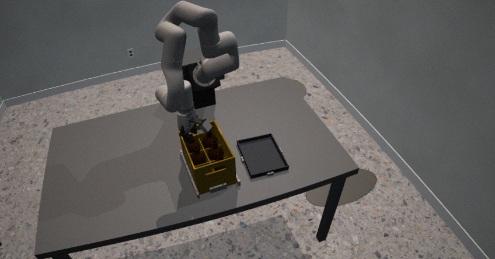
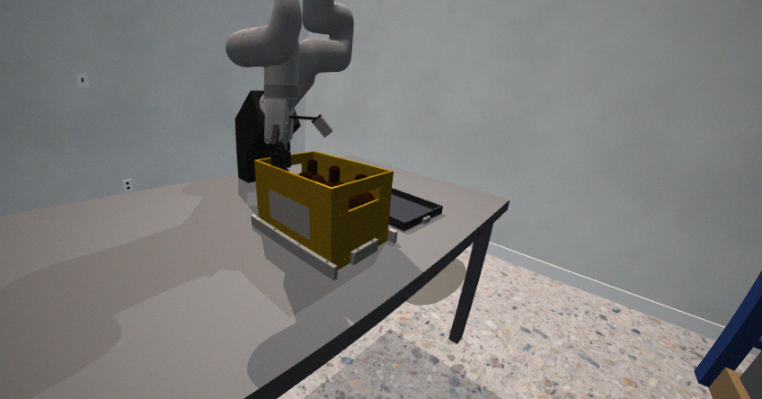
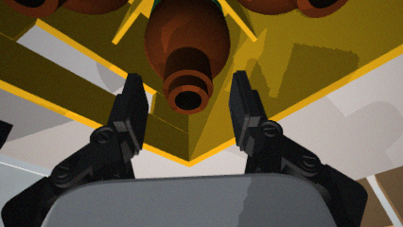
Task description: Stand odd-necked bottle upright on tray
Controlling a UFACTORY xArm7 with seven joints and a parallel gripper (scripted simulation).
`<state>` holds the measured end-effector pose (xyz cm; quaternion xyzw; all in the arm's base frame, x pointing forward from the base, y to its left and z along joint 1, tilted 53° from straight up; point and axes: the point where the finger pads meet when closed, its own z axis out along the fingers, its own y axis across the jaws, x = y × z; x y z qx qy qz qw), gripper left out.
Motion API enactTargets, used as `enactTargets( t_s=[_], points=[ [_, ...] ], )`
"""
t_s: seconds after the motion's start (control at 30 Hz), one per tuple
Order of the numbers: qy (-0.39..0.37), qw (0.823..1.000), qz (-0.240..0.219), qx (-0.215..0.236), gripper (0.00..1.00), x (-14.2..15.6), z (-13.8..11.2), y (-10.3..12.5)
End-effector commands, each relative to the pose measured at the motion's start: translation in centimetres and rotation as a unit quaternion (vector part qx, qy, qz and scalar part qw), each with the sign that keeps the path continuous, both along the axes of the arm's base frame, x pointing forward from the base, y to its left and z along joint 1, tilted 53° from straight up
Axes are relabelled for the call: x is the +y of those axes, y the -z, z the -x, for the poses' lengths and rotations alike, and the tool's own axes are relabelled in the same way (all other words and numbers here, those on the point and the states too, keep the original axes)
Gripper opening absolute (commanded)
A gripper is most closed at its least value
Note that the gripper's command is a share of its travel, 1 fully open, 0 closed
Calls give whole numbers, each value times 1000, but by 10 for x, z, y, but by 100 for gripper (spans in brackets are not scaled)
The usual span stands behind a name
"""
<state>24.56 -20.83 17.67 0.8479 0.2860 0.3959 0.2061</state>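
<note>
A brown bottle (image 3: 187, 44) is seen standing in a rear corner cell of the yellow crate (image 1: 212, 173), its mouth pointing up between the two black fingers of the gripper (image 3: 187, 106). The jaws are held apart on either side of the neck, with a clear gap to the glass on each side, so nothing is gripped. The fingertips are below the lip of the bottle; no contact is shown in the wrist view.

Four more brown bottles (image 1: 215, 149) are seen upright in the neighbouring cells of the crate, divided by yellow partitions. Which bottle differs in neck thickness cannot be told from these views.

The crate is set between grey brackets (image 2: 293, 245) on the desk (image 1: 104, 159). Just beside it, toward the desk's right end in the top view, the flat black tray (image 1: 249, 166) is laid, with nothing shown on it. The grey arm (image 1: 173, 55) is bent over from a black pedestal (image 2: 245, 128) behind the crate, its wrist pointed straight down at the crate's back corner.
</note>
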Motion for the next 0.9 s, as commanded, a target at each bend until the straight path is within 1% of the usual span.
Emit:
enactTargets(
  t_s=[0.0,0.63,0.87],
  points=[
    [1,1000,0,0,65,1,8,-7],
    [1,1000,0,0,65,7,51,-39],
    [1,1000,0,0,65,8,58,-44]
  ],
)
